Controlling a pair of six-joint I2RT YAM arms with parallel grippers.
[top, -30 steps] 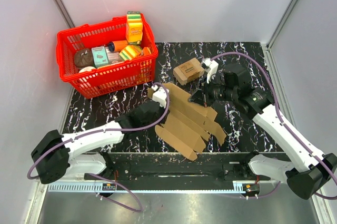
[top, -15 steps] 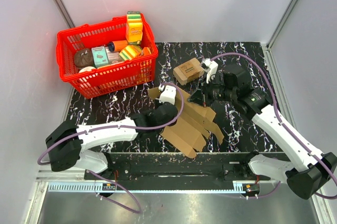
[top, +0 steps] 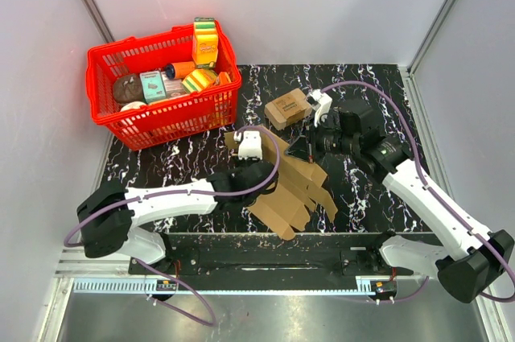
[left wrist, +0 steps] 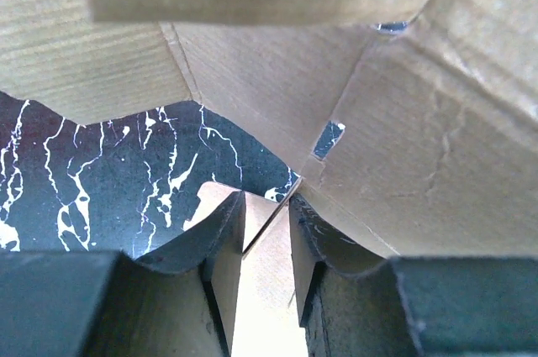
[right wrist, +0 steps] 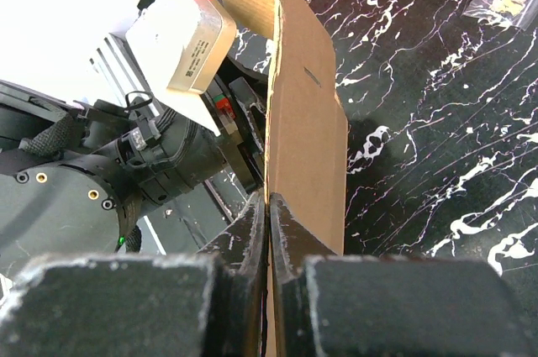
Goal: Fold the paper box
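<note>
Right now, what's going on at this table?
Both arms are on the paper box, a partly folded brown cardboard sheet in the middle of the table. The right gripper is shut on the edge of one panel, which stands up off the surface. The left gripper has a flap between its jaws; whether it is clamped is unclear. The red basket and a small printed box sit behind the sheet.

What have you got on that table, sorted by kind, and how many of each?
Robot arms: 2 (left arm, right arm)
Red basket: 1
Cardboard things: 2 (paper box, small printed box)
Small clear plastic bag: 1
Total: 6, not counting the basket's contents
</note>
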